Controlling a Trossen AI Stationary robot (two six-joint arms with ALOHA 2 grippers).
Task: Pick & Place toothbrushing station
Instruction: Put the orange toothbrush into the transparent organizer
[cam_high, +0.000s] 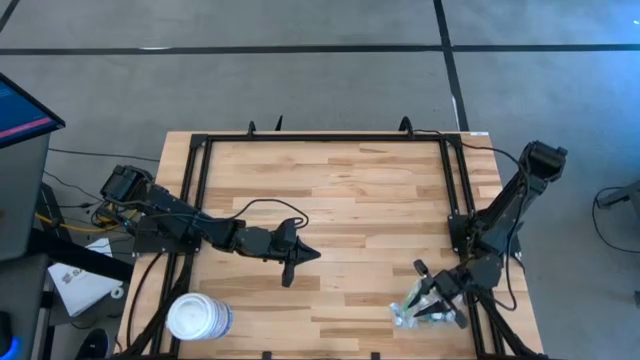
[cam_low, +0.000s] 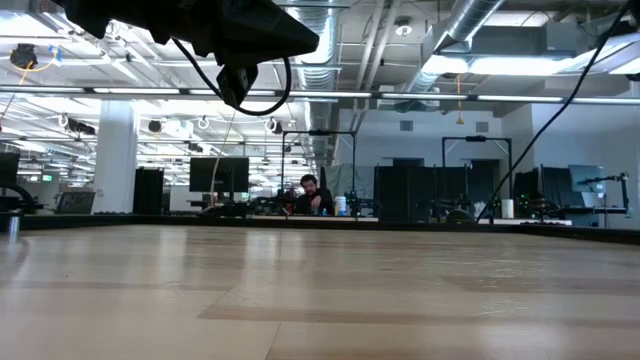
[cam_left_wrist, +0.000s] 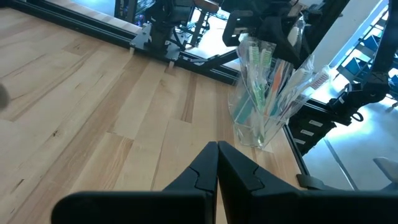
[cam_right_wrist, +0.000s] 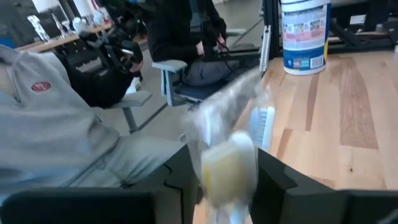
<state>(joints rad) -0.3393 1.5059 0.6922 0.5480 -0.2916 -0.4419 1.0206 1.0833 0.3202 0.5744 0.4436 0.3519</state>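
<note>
The toothbrushing station (cam_left_wrist: 258, 118), a small see-through holder with several toothbrushes, stands upright on its base near the table's near right corner (cam_high: 415, 312). My right gripper (cam_right_wrist: 227, 180) is at the station's upper part, coming in roughly level from the right. Its fingers are apart, one on either side of a wrapped toothbrush's top (cam_right_wrist: 227, 155). My left gripper (cam_high: 305, 255) hovers shut over the middle of the table, pointing toward the station, with nothing in it (cam_left_wrist: 217, 149). My right gripper's fingers (cam_right_wrist: 273, 180) stand on either side of that toothbrush's top. Whether either finger touches it, I cannot tell. The station rests on the table by its base (cam_left_wrist: 255, 140).
A large white round tub (cam_high: 198, 318) stands near the near left corner. A black frame rail (cam_high: 455, 190) runs along the table's sides and far edge. The station stands close to the right rail (cam_left_wrist: 292, 134). People sit beyond the table's edge (cam_right_wrist: 56, 124).
</note>
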